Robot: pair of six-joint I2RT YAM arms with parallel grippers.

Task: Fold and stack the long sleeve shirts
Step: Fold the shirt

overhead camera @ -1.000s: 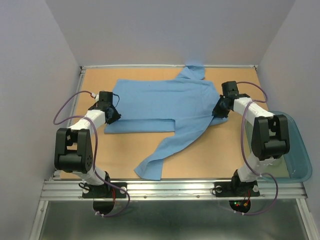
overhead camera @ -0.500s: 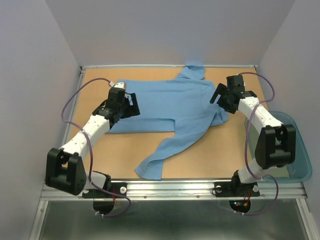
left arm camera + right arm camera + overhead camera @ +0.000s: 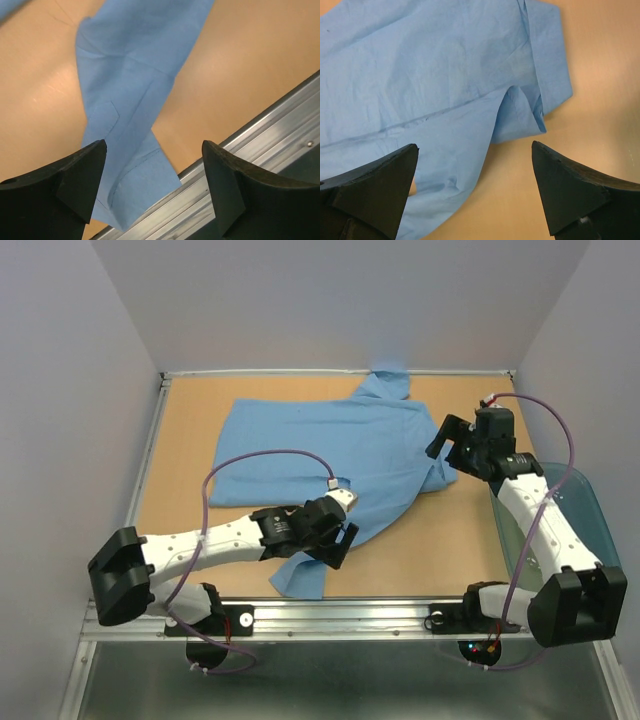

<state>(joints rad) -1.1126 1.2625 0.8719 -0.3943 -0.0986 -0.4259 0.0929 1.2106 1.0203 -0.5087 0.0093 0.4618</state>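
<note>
**One sleeve out, left arm over it**

One light blue shirt (image 3: 330, 435) lies flat on the table (image 3: 190, 400), collar (image 3: 390, 385) toward the right and body spread across the far half. One sleeve (image 3: 390, 502) is out loose. Whether the other is folded under the body cannot be told.

The next move turns on that sleeve. Its long axis runs on a diagonal, from the shoulder at the right side of the body toward the near edge. It ends in a cuff (image 3: 298, 582) just beside the metal rail (image 3: 260, 130).

The left gripper (image 3: 338, 540) hangs over the lower stretch of the sleeve, far nearer the cuff than the other arm. In its wrist view the jaws stand wide with nothing between them. The sleeve passes lengthwise through the gap, with the cuff end (image 3: 135, 195) below the left gripper (image 3: 154, 145).

The right gripper (image 3: 445, 445) sits at the other end of the same line, by the shoulder. It is also spread wide and empty — the right wrist view shows the underarm corner of the cloth (image 3: 540, 100) framed between the fingers of the right gripper (image 3: 474, 146).

Count: one shirt, one loose sleeve, two empty grippers, and one teal tub (image 3: 598, 540) off the right edge, apart from the cloth. Nothing is stacked. The fold looks only partly done — bringing the sleeve onto the body seems the likely next step, and the left arm is best placed for it.
</note>
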